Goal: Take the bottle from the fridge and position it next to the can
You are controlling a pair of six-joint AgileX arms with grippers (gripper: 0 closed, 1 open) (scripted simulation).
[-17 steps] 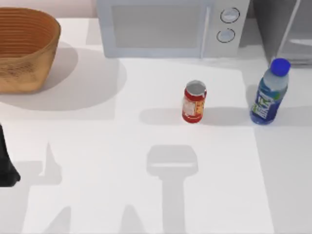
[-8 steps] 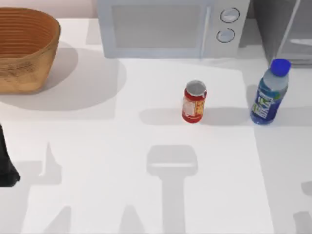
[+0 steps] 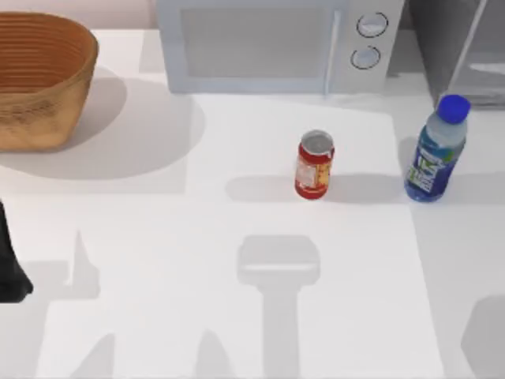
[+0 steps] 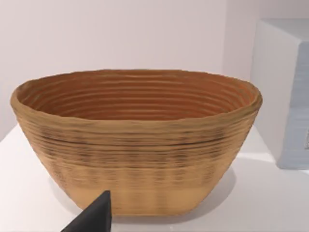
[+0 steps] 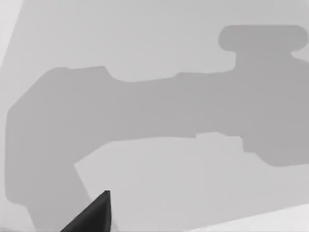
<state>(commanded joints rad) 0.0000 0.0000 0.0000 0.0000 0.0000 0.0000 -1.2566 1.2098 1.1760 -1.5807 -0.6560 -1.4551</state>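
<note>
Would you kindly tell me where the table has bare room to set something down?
Widest: the near half, below the can and bottle. Also open: between the wicker basket and the can. Tighter: the gap between can and bottle, and by the microwave and fridge.

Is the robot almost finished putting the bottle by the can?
Looks nearly done: the bottle stands upright on the table, out of the fridge, to the right of the can with a gap between them. Nothing holds it. At most, nudging it closer remains.

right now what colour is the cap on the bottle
Blue: the round cap on the bottle is solid blue, clearest in the top view.
</note>
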